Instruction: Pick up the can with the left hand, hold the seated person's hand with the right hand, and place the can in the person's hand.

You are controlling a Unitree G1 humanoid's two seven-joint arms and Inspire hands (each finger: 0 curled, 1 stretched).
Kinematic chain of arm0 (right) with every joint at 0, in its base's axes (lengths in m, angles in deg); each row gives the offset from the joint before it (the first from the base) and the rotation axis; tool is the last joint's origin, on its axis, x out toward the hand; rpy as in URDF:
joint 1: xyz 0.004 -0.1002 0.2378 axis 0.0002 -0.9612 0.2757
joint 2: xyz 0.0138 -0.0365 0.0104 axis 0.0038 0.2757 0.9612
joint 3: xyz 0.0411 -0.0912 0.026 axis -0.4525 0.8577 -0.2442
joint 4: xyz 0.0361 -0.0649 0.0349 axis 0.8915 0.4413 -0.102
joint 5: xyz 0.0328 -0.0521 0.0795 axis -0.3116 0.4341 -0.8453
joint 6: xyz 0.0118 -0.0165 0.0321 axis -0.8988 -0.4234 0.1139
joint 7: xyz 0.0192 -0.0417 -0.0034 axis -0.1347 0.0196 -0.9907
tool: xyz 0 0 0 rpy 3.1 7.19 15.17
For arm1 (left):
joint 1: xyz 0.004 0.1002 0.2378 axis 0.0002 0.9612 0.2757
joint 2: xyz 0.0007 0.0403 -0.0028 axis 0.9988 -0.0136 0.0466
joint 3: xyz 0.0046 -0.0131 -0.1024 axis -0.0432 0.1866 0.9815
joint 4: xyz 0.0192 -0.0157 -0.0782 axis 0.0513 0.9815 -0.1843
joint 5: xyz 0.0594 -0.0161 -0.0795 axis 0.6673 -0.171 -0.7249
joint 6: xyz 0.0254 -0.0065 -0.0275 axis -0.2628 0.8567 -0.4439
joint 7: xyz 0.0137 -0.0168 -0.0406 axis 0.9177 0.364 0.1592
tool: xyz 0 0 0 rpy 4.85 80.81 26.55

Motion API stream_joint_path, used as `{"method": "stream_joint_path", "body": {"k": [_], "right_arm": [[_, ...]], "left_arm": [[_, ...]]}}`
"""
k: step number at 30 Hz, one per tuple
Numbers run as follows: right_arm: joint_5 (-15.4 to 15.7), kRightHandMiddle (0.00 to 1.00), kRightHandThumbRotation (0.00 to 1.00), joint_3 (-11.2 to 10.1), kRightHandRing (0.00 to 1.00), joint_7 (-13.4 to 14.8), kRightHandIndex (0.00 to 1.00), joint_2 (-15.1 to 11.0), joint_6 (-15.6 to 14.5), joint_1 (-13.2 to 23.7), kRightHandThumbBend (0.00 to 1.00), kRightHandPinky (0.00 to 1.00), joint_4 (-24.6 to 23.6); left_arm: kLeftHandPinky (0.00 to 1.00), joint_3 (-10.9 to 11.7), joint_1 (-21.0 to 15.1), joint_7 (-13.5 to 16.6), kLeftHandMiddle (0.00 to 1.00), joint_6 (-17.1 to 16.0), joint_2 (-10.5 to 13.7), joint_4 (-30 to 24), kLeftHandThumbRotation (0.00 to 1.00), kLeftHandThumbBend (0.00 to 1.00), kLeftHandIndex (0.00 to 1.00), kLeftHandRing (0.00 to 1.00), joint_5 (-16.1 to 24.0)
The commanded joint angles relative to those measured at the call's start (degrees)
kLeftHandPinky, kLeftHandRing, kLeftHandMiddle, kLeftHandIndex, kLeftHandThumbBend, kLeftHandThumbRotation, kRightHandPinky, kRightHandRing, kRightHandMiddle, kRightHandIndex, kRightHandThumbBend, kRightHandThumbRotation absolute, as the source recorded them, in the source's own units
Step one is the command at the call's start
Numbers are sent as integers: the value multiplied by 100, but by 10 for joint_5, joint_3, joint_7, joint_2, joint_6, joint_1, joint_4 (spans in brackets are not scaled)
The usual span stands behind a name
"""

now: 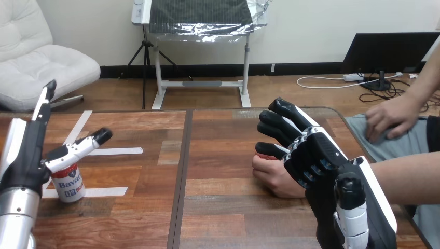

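Observation:
A white can (69, 184) with a red band stands upright on the table (218, 207) near its left edge. My left hand (26, 155) is beside the can on its left, open. Its thumb (80, 146) reaches out over the can's top, and one finger (44, 101) points up. The person's hand (274, 176) rests on the table right of centre, loosely closed. My right hand (316, 155) hovers well above it, open, with its fingers (277, 122) stretched past it to the left and only slightly bent. Its thumb (350, 194) stands apart, nearer me.
White tape strips (117, 151) mark the table around the can. A dark seam (181, 171) runs down the table's middle. The person's other hand (394, 116) rests on their lap past the table's right edge.

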Motion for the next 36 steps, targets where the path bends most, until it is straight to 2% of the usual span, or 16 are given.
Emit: {"method": "stream_joint_path", "body": {"k": [1, 8, 18, 29, 36], "right_arm": [[-2, 87, 92, -3, 88, 3, 89, 9, 13, 18, 87, 80, -11], [-1, 87, 92, -1, 87, 5, 89, 11, 12, 18, 87, 80, -14], [1, 87, 92, -1, 87, 5, 89, 10, 13, 17, 86, 80, -16], [1, 87, 93, -1, 87, 5, 88, 10, 15, 17, 86, 80, -15], [0, 86, 92, -1, 87, 5, 88, 10, 14, 17, 86, 80, -16]], "left_arm": [[94, -7, -56, 5, 97, -5, 27, 31, 41, 82, 98, 97, 8], [91, -13, -72, 16, 96, -5, 38, 72, 40, 82, 97, 96, 19], [89, -17, -95, 16, 95, -3, 48, 127, 35, 82, 97, 95, 17], [89, -25, -116, 17, 96, 2, 59, 178, 36, 82, 97, 96, 24], [88, -37, -130, 27, 96, 6, 66, 211, 37, 82, 97, 95, 34]]}}
